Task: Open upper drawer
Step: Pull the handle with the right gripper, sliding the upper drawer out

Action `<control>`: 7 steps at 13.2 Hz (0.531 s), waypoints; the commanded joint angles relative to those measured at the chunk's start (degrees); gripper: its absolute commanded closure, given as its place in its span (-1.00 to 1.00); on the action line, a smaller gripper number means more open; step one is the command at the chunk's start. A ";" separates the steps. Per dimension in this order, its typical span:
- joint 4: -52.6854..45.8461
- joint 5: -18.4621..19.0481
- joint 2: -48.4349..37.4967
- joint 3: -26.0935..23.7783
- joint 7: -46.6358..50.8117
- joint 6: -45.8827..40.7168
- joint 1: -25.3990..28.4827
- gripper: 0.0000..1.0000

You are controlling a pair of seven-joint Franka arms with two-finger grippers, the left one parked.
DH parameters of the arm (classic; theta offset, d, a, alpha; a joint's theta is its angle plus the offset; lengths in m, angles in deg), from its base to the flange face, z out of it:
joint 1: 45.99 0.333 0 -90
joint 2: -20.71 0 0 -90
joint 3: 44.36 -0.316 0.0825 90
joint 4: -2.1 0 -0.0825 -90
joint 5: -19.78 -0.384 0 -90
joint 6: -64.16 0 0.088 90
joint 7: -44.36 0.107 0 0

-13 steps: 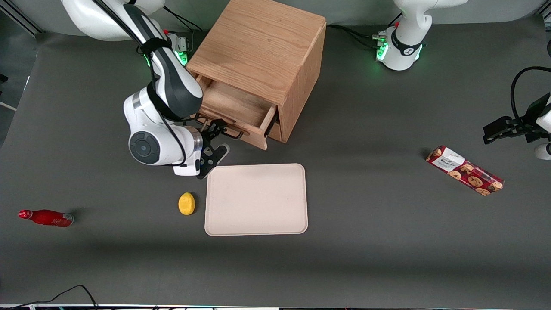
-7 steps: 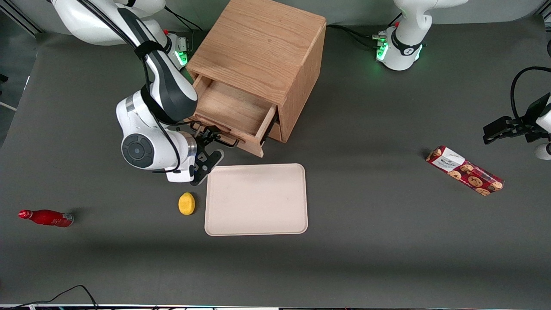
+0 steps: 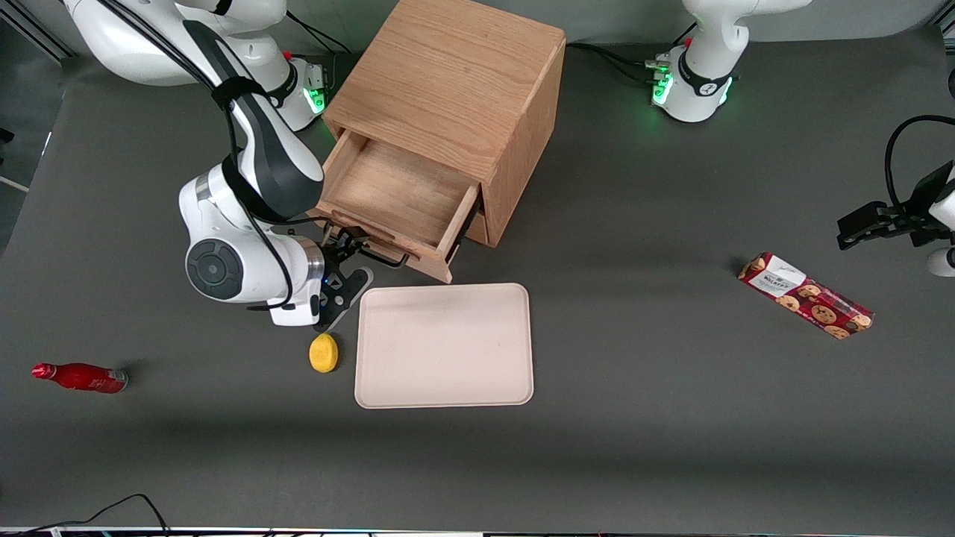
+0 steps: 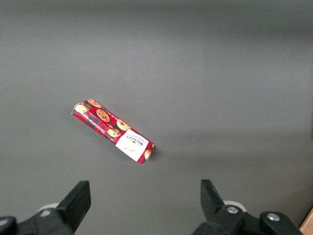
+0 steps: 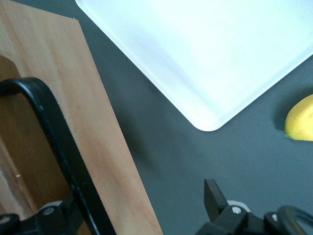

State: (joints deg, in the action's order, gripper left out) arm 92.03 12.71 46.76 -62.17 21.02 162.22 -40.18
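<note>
The light oak cabinet [image 3: 455,82] stands at the back of the table, and its upper drawer [image 3: 395,195] is pulled well out, showing a bare wooden floor. The black wire handle [image 3: 377,253] runs along the drawer front [image 5: 98,127]. My right gripper [image 3: 348,261] is at that handle, between the drawer front and the tray, and it is open. In the right wrist view the handle [image 5: 54,142] passes just inside one finger [image 5: 63,215], while the other finger [image 5: 215,196] hangs apart over the dark table, so my gripper [image 5: 142,200] spans the drawer front's edge.
A cream tray [image 3: 444,344] lies just nearer the front camera than the drawer, its corner [image 5: 210,54] close to the gripper. A yellow lemon [image 3: 323,352] sits beside the tray. A red bottle [image 3: 78,377] lies toward the working arm's end, a cookie box [image 3: 806,294] toward the parked arm's.
My right arm has drawn back toward the front camera and the working arm's end, and the upper drawer has slid farther out with it, showing more of its floor.
</note>
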 commanded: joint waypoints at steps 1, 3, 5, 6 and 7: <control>-2.38 3.10 1.54 -2.31 -1.79 -0.76 -1.85 -1.00; -3.70 3.37 2.41 -2.40 -3.81 -0.76 -2.82 -1.00; -5.28 4.07 3.21 -2.40 -5.75 -0.76 -3.61 -1.00; -5.63 4.86 3.30 -2.40 -5.84 -0.76 -3.70 -1.00; -5.90 4.95 3.30 -2.40 -6.01 -0.76 -4.05 -1.00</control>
State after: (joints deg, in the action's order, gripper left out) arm 88.96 15.66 48.46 -63.46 16.61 162.22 -43.00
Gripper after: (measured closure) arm 0.000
